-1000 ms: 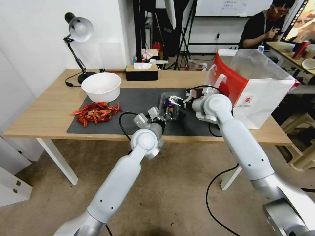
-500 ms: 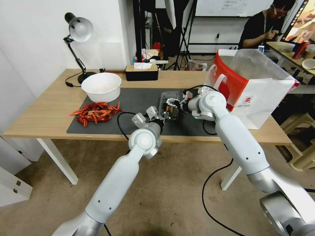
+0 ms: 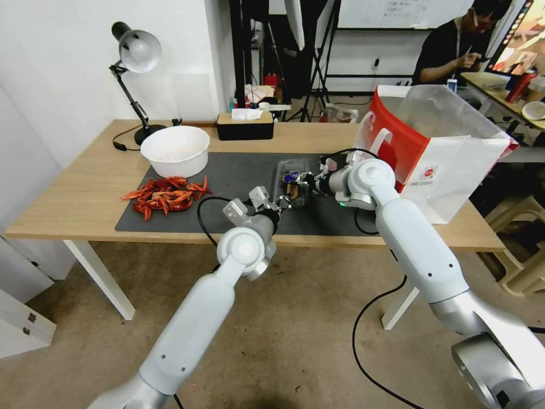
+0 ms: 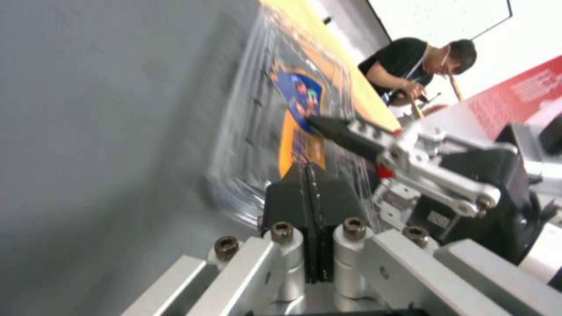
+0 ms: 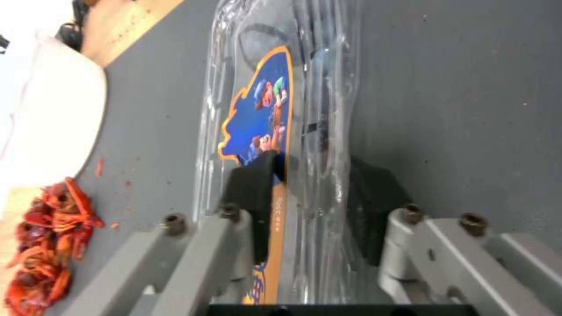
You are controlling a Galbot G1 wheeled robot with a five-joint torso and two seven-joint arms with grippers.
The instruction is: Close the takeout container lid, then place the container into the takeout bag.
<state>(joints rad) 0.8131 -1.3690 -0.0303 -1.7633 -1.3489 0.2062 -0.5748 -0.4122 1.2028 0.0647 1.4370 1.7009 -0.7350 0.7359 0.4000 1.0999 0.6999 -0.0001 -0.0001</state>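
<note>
The clear container [image 3: 290, 185] lies on the dark mat [image 3: 238, 170], left of the red-and-white takeout bag [image 3: 454, 159], which stands open. Its lid [image 5: 257, 109], with a blue and orange label, sits down over the base. My right gripper [image 3: 301, 184] [image 5: 313, 197] reaches in from the bag side and straddles the box, one pad [image 5: 253, 197] on the label and the other against the opposite face. My left gripper [image 3: 282, 203] [image 4: 308, 184] is at the box's near edge with its pads pressed together. Whether the plastic rim is pinched between them I cannot tell.
A white bowl [image 3: 175, 150] and a heap of red crayfish [image 3: 167, 196] sit on the left of the mat. A black tissue box [image 3: 245, 126] and a desk lamp [image 3: 136, 57] stand at the back. The table edge runs just behind my left wrist.
My right gripper slid left and lower onto the container and closed around it. The left arm shifted slightly left, staying at the box's near edge.
</note>
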